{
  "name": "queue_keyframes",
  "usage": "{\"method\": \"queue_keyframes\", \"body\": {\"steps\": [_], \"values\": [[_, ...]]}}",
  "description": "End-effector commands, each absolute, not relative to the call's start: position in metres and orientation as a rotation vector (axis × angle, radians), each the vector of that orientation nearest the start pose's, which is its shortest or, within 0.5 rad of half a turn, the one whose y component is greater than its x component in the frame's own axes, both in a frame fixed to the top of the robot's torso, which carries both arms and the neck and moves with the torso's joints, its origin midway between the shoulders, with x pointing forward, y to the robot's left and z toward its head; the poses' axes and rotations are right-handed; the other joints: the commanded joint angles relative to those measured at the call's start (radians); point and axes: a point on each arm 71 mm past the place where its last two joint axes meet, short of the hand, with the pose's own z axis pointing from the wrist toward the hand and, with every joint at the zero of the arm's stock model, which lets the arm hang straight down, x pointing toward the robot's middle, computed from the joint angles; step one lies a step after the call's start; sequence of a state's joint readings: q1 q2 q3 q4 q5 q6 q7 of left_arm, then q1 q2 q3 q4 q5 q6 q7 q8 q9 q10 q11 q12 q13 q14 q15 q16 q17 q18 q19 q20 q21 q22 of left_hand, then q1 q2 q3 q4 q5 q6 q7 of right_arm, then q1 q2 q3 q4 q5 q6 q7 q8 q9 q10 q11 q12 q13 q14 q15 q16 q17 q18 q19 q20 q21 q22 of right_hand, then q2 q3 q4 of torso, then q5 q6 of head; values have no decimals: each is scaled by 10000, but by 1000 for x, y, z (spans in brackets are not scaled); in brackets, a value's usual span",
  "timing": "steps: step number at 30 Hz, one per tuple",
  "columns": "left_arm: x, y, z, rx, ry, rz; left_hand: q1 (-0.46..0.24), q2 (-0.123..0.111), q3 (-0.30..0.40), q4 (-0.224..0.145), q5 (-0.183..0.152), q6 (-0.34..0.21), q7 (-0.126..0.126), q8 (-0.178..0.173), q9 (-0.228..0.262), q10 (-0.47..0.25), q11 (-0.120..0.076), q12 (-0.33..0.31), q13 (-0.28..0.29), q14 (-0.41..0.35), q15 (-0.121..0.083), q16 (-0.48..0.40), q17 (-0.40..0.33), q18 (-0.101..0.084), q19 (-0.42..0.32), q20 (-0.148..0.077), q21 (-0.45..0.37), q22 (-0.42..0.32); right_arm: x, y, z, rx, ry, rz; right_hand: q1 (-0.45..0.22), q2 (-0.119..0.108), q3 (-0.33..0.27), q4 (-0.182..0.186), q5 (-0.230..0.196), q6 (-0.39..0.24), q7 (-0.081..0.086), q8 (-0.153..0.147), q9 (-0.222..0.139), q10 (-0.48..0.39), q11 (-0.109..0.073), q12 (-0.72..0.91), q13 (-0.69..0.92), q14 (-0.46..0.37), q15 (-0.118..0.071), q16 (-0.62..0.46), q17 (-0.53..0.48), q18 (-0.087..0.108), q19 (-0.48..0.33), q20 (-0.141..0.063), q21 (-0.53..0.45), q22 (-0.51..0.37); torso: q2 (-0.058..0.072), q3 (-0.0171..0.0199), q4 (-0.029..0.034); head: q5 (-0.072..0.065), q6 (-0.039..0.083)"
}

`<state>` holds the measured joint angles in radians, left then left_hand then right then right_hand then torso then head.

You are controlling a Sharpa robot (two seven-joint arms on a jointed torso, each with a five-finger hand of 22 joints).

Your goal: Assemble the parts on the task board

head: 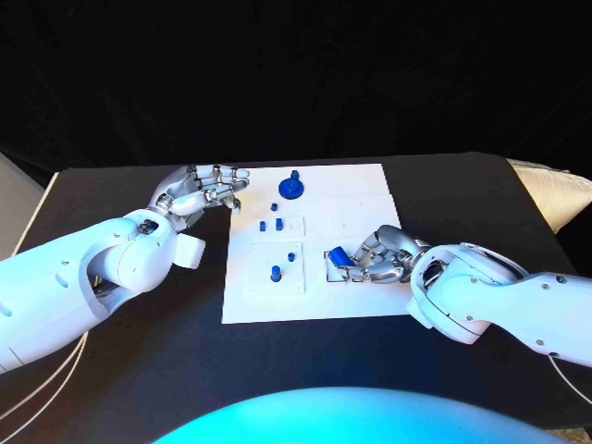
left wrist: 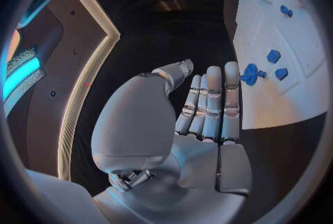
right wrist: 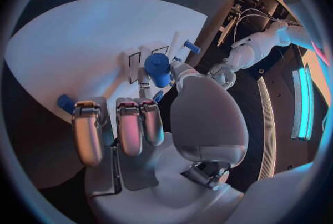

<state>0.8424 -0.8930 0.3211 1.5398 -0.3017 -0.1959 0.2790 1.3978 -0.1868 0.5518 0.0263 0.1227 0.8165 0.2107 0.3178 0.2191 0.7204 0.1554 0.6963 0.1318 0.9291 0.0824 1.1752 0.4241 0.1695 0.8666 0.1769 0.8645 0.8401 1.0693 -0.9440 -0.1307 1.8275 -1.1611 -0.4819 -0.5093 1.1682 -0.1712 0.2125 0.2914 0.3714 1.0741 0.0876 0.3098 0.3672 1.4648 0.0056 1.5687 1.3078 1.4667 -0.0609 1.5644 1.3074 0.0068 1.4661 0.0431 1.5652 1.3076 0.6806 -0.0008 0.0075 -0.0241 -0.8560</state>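
Covering the black table (head: 136, 333), the task board (head: 363, 301).

Left hand (head: 200, 192) hangs over the task board's (head: 363, 305) far left edge, right hand (head: 372, 256) crowds its right middle. Between them small blue parts (head: 277, 225) stand; bare table (head: 136, 361) lies nearer.

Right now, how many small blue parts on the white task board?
7 blue parts: round one at far edge, tiny one beside it, two side by side mid-board, two nearer, one in the right hand. Others may be hidden.
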Motion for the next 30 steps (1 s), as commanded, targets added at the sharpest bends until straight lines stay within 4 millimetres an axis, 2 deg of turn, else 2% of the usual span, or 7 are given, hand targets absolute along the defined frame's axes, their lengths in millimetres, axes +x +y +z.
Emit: {"method": "queue_keyframes", "body": {"steps": [1,12,19,21,23,28,30], "values": [[464,233,-216,-10619,14916,-15665,83,-13,-36,-35,64,-48,14,63,-9,-70,8,52,-13,-64,-2,-4,-12,147,82,-17,-42,-17,388,-190,-258,4105,20184,5641,-76,14,-51,13,-59,116,-103,36,9,1060,-30,21,2630,1034,-18,54,2603,-68,1047,-8,56,2632,2,-3,13,5,11],[464,234,-216,-10620,14914,-15642,72,-12,-45,-23,65,-61,17,84,-16,-88,12,71,-19,-72,4,5,-16,145,87,-13,-46,-21,392,-186,-259,4209,19967,5593,-132,34,-62,15,-71,116,-105,41,6,1060,-31,21,2630,1033,-20,52,2595,-68,1047,-9,56,2632,6,-3,2,-9,20],[464,234,-216,-10627,14916,-15641,72,-12,-45,-23,65,-61,17,84,-16,-88,12,71,-19,-72,4,5,-16,145,87,-13,-46,-21,392,-180,-259,4083,20005,5699,-470,21,-251,17,-168,104,-113,75,-4,1060,-39,21,2630,1032,-25,51,2592,-68,1047,-12,56,2632,3,-5,6,-23,12],[464,234,-216,-10629,14916,-15636,72,-12,-45,-23,65,-61,17,84,-16,-88,12,71,-19,-72,4,5,-16,145,87,-13,-46,-21,392,-179,-259,4031,20038,5719,-660,-21,-422,13,-34,88,-114,96,-5,1060,-39,21,2630,1028,-26,45,2572,-68,1047,-14,56,2632,7,-4,3,-21,4],[464,234,-216,-10631,14915,-15629,72,-12,-45,-23,65,-61,17,84,-16,-88,12,71,-19,-72,4,5,-16,145,87,-13,-46,-21,392,-178,-259,3963,20058,5755,-837,-42,-698,15,-243,68,-116,125,-3,1060,-41,21,2630,1020,-27,34,2537,-68,1047,-14,56,2632,5,-4,-4,-24,6],[464,234,-216,-10633,14915,-15624,72,-12,-45,-23,65,-61,17,84,-16,-88,12,71,-19,-72,4,5,-16,145,87,-13,-46,-21,391,-176,-259,3809,20084,5868,-952,308,-2551,38,-1149,-31,-110,277,0,1060,-35,21,2630,1009,-26,16,2486,-68,1047,-6,56,2632,4,0,-15,-24,2],[464,234,-216,-10634,14913,-15623,72,-12,-45,-23,65,-61,17,84,-16,-88,12,71,-19,-72,4,5,-16,145,87,-13,-46,-21,391,-176,-258,3733,20047,5909,-982,338,-2933,52,-1295,-54,-106,308,-4,1060,-30,21,2630,1006,-19,10,2471,-68,1047,-5,56,2632,0,3,-10,-30,4]]}}
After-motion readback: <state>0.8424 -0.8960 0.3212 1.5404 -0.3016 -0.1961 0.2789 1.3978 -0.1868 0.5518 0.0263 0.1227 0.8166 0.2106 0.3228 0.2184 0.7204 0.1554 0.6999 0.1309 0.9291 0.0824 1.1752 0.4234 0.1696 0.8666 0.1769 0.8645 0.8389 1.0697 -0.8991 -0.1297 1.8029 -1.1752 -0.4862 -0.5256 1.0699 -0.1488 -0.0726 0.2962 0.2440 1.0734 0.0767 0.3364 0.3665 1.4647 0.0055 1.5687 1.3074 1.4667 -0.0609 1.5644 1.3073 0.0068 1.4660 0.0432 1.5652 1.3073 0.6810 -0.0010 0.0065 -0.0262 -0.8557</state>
